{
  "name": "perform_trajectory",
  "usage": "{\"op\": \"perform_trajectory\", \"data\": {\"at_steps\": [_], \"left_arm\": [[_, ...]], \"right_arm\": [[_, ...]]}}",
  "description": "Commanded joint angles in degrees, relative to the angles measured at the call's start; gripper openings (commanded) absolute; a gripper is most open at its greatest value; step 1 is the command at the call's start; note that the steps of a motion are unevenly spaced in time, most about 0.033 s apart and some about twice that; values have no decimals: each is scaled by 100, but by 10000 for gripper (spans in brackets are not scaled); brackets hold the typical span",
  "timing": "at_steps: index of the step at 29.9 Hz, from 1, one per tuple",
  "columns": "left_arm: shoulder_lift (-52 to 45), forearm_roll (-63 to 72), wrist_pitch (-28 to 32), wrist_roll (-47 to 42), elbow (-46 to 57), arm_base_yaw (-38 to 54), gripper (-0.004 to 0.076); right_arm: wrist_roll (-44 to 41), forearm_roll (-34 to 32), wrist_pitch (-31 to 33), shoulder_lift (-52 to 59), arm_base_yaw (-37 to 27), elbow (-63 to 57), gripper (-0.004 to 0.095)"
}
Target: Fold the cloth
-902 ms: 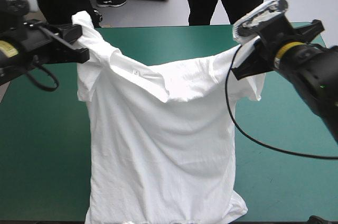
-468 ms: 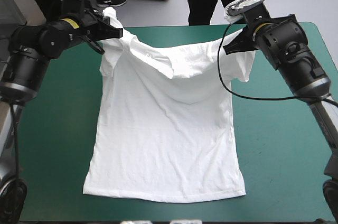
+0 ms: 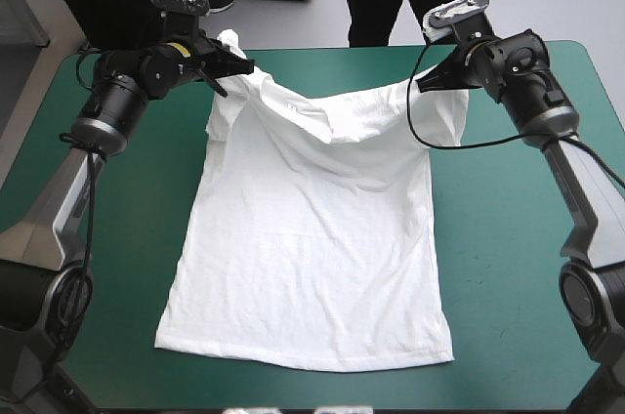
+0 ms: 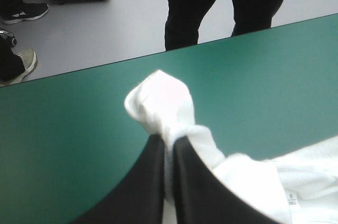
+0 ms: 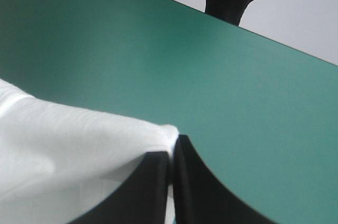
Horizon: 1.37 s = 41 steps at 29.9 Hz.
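The white T-shirt (image 3: 308,238) lies spread on the teal-green table, hem toward the near edge, its shoulders held up off the cover near the far edge. My left gripper (image 3: 234,61) is shut on the T-shirt's left shoulder; in the left wrist view a white bunch of T-shirt (image 4: 161,100) pokes out past the left gripper (image 4: 168,140). My right gripper (image 3: 422,85) is shut on the right shoulder; in the right wrist view the T-shirt (image 5: 68,145) spreads to one side of the right gripper (image 5: 174,142). The collar sags between the two grips.
Bare teal-green cover (image 3: 527,268) lies on both sides of the T-shirt and in a narrow strip beyond it, up to the table's far edge (image 3: 332,49). The near hem (image 3: 303,363) stops short of the table's front edge.
Both grippers have carried the shoulders away from the camera toward the far edge and lower. The T-shirt, earlier hanging, now lies mostly flat on the table.
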<state>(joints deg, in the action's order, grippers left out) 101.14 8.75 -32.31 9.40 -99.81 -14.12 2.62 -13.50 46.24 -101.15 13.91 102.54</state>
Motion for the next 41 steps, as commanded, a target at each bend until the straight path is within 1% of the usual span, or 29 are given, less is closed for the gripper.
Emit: {"op": "perform_trajectory", "data": {"at_steps": [1,4,11,13,14,16,19,21,23,24,26,29,32,34,36,38,41], "left_arm": [[-43,29,715,-52,-173,-10,-17],[192,132,797,-60,-173,-10,-17],[593,310,678,-65,-173,-10,-16],[694,311,657,-65,-173,-10,-9],[727,311,585,-65,-173,-10,8],[768,311,403,-65,-173,-10,68],[803,311,208,-1,-173,-10,232],[803,311,145,42,-173,-3,368],[740,322,40,83,-173,40,457],[686,322,-66,83,-173,67,484],[498,295,-341,83,-173,114,492],[104,143,-951,83,-173,163,492],[-365,-131,-1879,71,-173,153,492],[-682,-272,-2553,-72,-173,153,492],[-1010,-288,-3019,-227,-161,153,492],[-1322,-312,-3345,-345,-105,153,492],[-1884,-553,-3602,-547,217,153,492]], "right_arm": [[69,49,-548,-38,-80,227,-18],[79,227,-571,-321,-80,227,-18],[232,525,-571,-767,-80,227,-15],[242,540,-571,-839,-80,227,6],[242,588,-571,-874,-80,227,36],[359,728,-571,-884,-103,227,130],[403,871,-597,-872,-211,227,320],[418,1043,-597,-815,-355,227,462],[571,1267,-536,-694,-522,227,562],[662,1386,-494,-638,-587,227,585],[869,1584,-345,-450,-768,227,594],[1180,1971,-33,-145,-1017,227,594],[1350,2270,486,190,-1192,227,595],[1403,2283,831,408,-1237,227,595],[1403,2274,1081,623,-1244,227,594],[1403,2274,1258,821,-1244,192,595],[1403,2262,1477,1173,-1215,39,595]]}}
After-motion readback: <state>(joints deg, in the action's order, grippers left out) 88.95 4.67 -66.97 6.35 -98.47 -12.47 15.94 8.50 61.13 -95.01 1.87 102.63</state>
